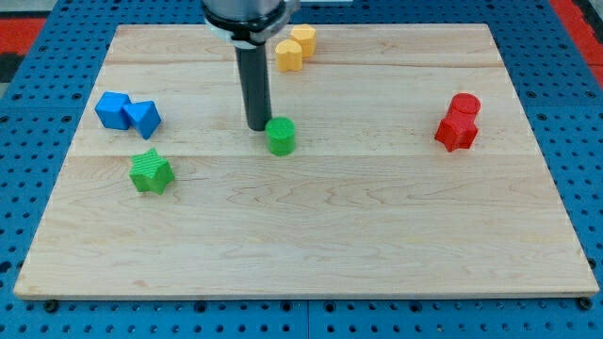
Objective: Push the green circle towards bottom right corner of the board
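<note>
The green circle [281, 136] is a short green cylinder near the middle of the wooden board [311, 235], slightly toward the view's top left. My tip [258, 126] stands just at the circle's upper left, close to or touching it. The dark rod rises from there to the view's top edge.
A green star [151, 172] lies at the left. Two blue blocks [127, 113] sit together at the upper left. Two yellow blocks [295, 48] sit at the top centre, right of the rod. Two red blocks [459, 121] sit at the right. A blue pegboard surrounds the board.
</note>
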Controlling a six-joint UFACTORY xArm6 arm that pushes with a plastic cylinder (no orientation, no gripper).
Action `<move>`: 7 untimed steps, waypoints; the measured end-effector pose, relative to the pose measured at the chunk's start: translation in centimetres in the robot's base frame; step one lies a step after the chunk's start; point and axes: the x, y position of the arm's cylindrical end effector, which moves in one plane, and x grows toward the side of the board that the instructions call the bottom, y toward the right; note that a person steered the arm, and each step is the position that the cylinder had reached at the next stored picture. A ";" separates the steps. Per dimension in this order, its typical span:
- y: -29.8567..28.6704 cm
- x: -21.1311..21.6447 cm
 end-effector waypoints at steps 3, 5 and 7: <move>5.1 6.5; 14.9 7.5; 16.7 11.0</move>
